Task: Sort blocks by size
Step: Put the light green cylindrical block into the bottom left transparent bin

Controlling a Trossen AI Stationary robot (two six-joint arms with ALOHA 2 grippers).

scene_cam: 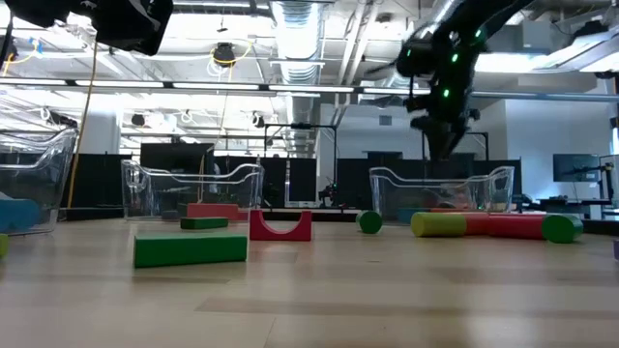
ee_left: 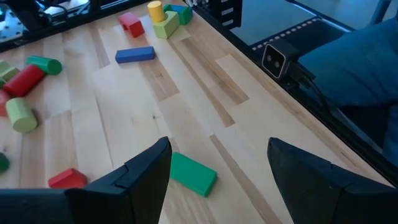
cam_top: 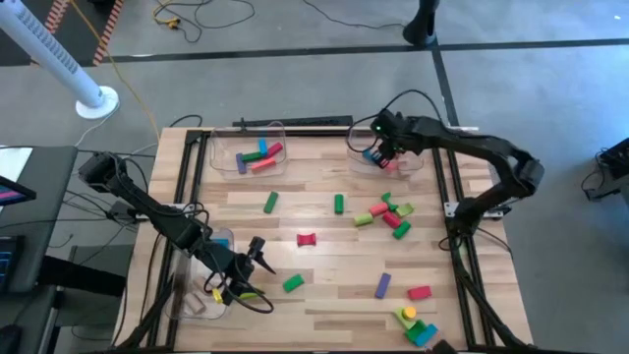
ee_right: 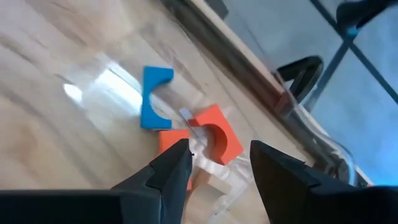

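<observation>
Blocks lay scattered over the tabletop (cam_top: pixel 324 295) in the high view: a red arch (cam_top: pixel 307 239) near the middle, a green bar (cam_top: pixel 293 283) toward the near edge, a purple bar (cam_top: pixel 382 285) and a cluster of red, green and yellow pieces (cam_top: pixel 386 214) on the right. A clear bin (cam_top: pixel 246 150) at the far edge held several blocks. The right gripper (cam_top: pixel 378 149) hung over a second far bin (cam_top: pixel 366 157); the left gripper (cam_top: pixel 246 273) was raised near the green bar.

From the low view, the green bar (scene_cam: pixel 190 249) and red arch (scene_cam: pixel 280 225) stood in front, both bins (scene_cam: pixel 191 186) behind, and the right gripper (scene_cam: pixel 440 126) hung above the right-hand one.

The left wrist view showed that arm's fingers (ee_left: pixel 140 177) spread wide and empty, the green bar (ee_left: pixel 193 174) lying between them on the wood.

In the right wrist view, the fingers (ee_right: pixel 171 169) stood parted with nothing gripped, above a blue arch (ee_right: pixel 154 96) and an orange arch (ee_right: pixel 214 134) inside the bin.
</observation>
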